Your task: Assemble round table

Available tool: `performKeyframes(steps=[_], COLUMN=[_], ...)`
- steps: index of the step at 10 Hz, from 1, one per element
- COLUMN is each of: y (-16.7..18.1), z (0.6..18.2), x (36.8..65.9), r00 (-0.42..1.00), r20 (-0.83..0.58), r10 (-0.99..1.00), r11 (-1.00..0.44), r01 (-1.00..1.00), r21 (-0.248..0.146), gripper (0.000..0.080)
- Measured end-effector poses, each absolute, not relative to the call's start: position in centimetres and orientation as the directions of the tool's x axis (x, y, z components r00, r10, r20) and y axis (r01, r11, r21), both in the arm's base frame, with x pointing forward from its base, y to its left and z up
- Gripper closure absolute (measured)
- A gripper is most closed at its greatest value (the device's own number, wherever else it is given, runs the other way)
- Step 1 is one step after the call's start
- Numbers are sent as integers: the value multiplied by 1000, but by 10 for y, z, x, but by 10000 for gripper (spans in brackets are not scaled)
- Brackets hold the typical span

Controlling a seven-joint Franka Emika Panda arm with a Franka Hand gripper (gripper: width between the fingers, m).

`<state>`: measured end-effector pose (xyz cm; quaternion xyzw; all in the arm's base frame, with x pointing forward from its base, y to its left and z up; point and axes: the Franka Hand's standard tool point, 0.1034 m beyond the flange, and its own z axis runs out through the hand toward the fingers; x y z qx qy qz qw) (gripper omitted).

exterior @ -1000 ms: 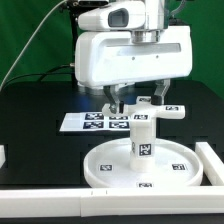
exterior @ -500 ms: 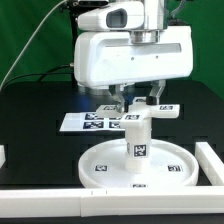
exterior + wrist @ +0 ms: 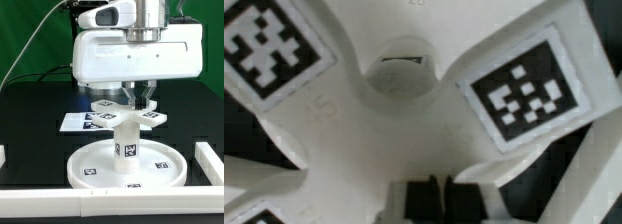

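Note:
The round table's white disc [image 3: 95,160] lies flat near the front, with small tags on its face. The thick tagged post [image 3: 127,148] stands upright on the disc's centre. A flat white piece with tagged arms [image 3: 150,118] sits across the top of the post. My gripper [image 3: 138,103] hangs straight above and comes down to that top piece. In the wrist view the gripper [image 3: 438,198] is shut, its black pads pressed together with nothing between them. Just beyond them are the white piece's tagged arm [image 3: 518,95] and a round recess [image 3: 397,78].
The marker board [image 3: 78,122] lies on the black table behind the disc, partly hidden by the post. White border bars run along the front [image 3: 40,203], the exterior view's right [image 3: 212,160] and its left edge [image 3: 2,155].
The jaws went from open to shut. The disc with its post has slid toward the exterior view's left, and the tagged top piece has turned on the post.

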<state>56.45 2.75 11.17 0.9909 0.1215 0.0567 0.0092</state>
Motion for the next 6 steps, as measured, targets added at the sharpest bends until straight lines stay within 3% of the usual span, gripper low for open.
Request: performKeyframes(steps=[3, 4, 5, 6], y=[27, 23, 16, 11], z=[112, 116, 124, 125], x=[564, 561, 564, 568], r00=[959, 970, 977, 982], r20=[108, 65, 40, 36], r10=[263, 234, 208, 188], r11=[-965, -972, -978, -982], r01=[260, 234, 209, 189], r21=[34, 4, -15, -23], gripper=[798, 798, 667, 667])
